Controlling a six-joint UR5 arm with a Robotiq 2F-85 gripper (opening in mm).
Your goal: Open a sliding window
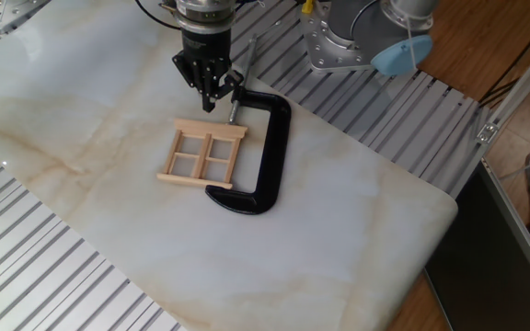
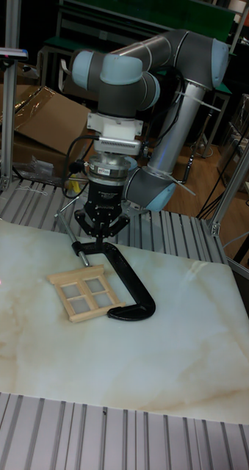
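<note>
We see fingers [image 1: 212,103] pinched together, holding nothing, hovering above bench [image 1: 81,110]. Sliding window [image 1: 202,154] lies flat just beneath-forward of fingers, C-clamp [image 1: 263,147] alongside.

Just below the gripper [image 1: 211,103], the sliding window [image 1: 202,154] is hemmed on one side by the black C-clamp [image 1: 263,152], whose screw lies nearest the fingertips. Bare marble slab [image 1: 81,110] is left on the opposite side.

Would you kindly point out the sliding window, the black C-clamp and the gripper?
sliding window [image 1: 202,155]: fixed view, on its central upright bar.
C-clamp [image 1: 274,138]: fixed view, on its long black spine.
gripper [image 2: 100,236]: tall fixed view, midway between its fingers' tips.
</note>
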